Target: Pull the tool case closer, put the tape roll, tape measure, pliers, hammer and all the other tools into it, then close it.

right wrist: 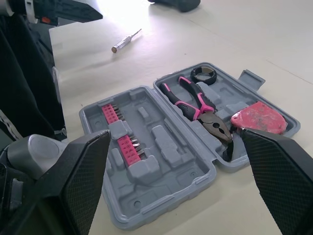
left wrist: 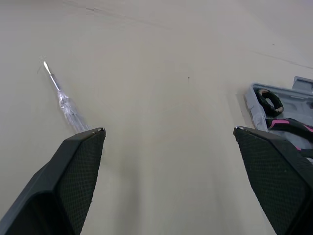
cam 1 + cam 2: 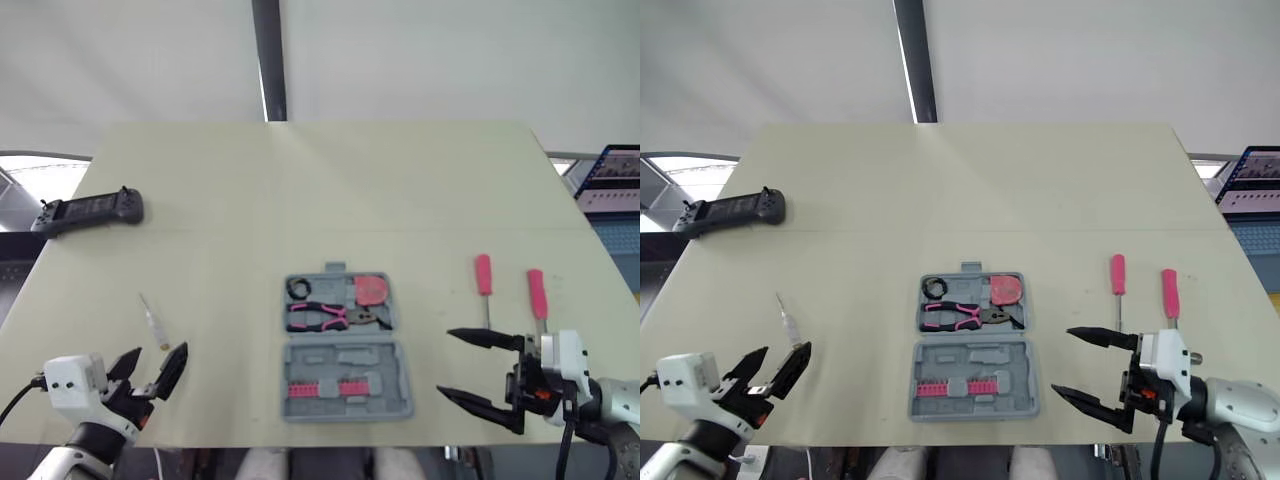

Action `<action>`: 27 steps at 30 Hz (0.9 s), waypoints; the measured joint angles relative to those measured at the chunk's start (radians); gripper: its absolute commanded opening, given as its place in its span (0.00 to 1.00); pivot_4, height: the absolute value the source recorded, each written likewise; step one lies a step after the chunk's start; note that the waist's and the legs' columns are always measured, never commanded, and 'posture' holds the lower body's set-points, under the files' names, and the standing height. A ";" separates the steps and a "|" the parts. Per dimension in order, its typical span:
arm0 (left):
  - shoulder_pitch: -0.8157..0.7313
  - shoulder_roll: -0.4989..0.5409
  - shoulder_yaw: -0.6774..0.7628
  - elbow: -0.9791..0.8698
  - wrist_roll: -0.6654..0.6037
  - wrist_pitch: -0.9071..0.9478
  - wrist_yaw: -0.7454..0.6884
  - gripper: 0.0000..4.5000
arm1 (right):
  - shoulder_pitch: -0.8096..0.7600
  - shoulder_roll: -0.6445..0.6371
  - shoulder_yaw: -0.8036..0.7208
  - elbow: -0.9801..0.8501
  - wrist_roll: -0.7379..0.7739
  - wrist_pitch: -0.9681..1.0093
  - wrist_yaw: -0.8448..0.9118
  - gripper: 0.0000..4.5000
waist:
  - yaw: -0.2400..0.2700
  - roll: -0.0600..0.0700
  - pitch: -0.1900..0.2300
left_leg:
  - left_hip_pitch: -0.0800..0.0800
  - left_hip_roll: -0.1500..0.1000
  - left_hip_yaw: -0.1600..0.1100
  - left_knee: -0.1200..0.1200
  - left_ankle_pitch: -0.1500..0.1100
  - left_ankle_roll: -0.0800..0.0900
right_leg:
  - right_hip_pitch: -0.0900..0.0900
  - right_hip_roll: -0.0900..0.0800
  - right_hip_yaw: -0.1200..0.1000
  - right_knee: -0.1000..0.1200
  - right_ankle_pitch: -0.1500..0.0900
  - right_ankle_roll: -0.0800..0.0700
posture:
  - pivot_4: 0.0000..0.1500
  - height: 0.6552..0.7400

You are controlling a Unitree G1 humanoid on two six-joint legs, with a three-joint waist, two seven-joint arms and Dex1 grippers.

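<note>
Two pink screwdrivers (image 3: pixel 484 275) (image 3: pixel 537 293) lie just beyond the wide-spread right hand (image 3: pixel 445 363).

Clear screwdriver (image 2: pixel 66 105) beside the wide-spread left hand (image 2: pixel 168 129)

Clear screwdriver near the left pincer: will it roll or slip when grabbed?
The clear screwdriver looks slim and round, so a sideways nudge would probably roll it. Its smooth transparent handle may slip. Thin, so likely light.
</note>
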 measured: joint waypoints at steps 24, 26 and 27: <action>-0.572 0.007 0.037 0.282 0.029 0.458 0.530 1.00 | -0.035 -0.002 -0.003 0.021 -0.041 -0.004 -0.055 0.99 | -0.001 0.000 -0.001 | 0.000 0.000 0.000 0.001 0.000 -0.001 | -0.004 0.000 0.000 0.007 0.000 0.001 | 1.00 1.00; -0.591 0.007 0.027 0.304 0.047 0.471 0.529 1.00 | -0.035 -0.002 -0.003 0.018 -0.042 -0.004 -0.064 0.99 | -0.002 0.000 -0.001 | 0.000 0.000 0.000 0.001 0.000 -0.001 | -0.004 0.000 0.000 0.008 0.000 0.001 | 1.00 1.00; -0.597 0.005 0.025 0.317 0.056 0.474 0.528 1.00 | -0.035 -0.002 -0.003 0.016 -0.042 -0.004 -0.068 0.99 | -0.002 0.000 -0.001 | 0.000 0.000 0.000 0.001 0.000 -0.001 | -0.004 0.000 0.000 0.008 0.000 0.001 | 1.00 1.00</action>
